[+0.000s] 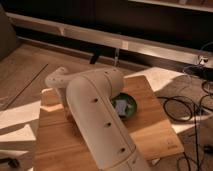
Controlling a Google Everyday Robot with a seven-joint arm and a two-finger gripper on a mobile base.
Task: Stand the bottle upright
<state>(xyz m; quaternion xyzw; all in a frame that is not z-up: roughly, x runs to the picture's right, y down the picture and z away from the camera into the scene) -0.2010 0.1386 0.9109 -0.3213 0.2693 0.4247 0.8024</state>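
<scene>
My arm (95, 115) runs over the table (155, 135) from 6 toward 10 o'clock, bending at the joint (57, 80). I reckon it's because the work's on that left side. The gripper's hidden beneath the arm, so I can't tell if it's released or clenched. The bottle isn't visible either, prob. behind the arm; axis & heading unknown. The green bowl (131, 102) w/ blue block (121, 106) peeks out at the arm's 3 o'clock.

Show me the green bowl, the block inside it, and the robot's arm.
green bowl (134, 103), camera view, on its right rim.
blue block (121, 105), camera view, on its top face.
robot arm (95, 117), camera view, on its cream shell; the gripper is hidden behind this arm.
</scene>
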